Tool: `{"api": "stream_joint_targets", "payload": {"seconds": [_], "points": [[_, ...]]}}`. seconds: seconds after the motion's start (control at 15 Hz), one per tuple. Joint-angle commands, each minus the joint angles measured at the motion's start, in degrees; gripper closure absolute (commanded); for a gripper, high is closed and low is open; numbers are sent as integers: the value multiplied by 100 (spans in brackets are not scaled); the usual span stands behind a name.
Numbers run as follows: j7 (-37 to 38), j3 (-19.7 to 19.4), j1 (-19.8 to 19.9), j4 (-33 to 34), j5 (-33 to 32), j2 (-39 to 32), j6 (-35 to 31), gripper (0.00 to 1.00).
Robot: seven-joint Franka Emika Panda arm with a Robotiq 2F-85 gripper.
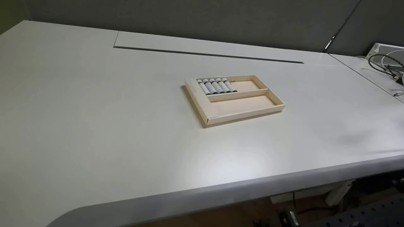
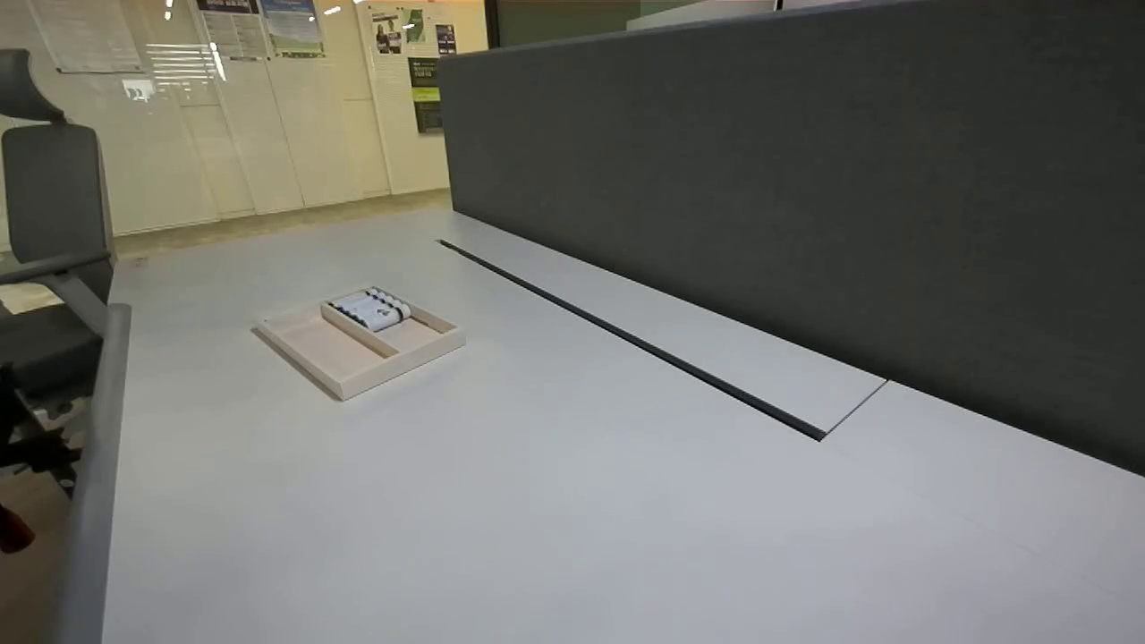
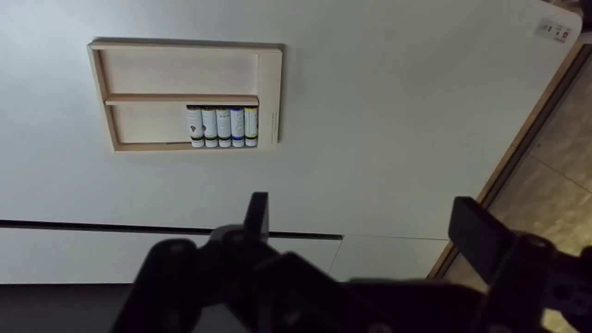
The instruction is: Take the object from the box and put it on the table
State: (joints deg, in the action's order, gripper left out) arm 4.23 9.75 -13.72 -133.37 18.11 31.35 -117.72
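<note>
The box (image 1: 246,116) is a shallow tray of light wood, lying flat on the white-grey table (image 1: 110,126). It also shows in an exterior view (image 2: 402,365) and in the wrist view (image 3: 269,99). A divider splits it into two long compartments. Several small white cylinders with dark or coloured bands, the objects (image 1: 216,86), lie side by side at one end of one compartment; they also show in an exterior view (image 2: 374,309) and in the wrist view (image 3: 223,124). My gripper (image 3: 360,199) is open with nothing between its fingers, well apart from the box. Neither exterior view shows it.
A long dark slot (image 1: 208,55) runs along the table's back, before a grey partition (image 2: 787,179). Cables (image 1: 386,64) lie at the far right. A grey chair (image 2: 58,197) stands by the table's edge. A small label (image 3: 553,30) sits near a table corner.
</note>
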Motion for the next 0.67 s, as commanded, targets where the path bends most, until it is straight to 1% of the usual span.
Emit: {"api": "stream_joint_targets", "payload": {"seconds": [0.0,0.2,0.4,0.6], "points": [[-5,16,20,12,8,-2,14,0],[-5,16,20,12,8,-2,13,0],[-296,50,91,61,-239,-221,-642,0],[-753,-37,30,194,-263,-630,-1391,0]]}}
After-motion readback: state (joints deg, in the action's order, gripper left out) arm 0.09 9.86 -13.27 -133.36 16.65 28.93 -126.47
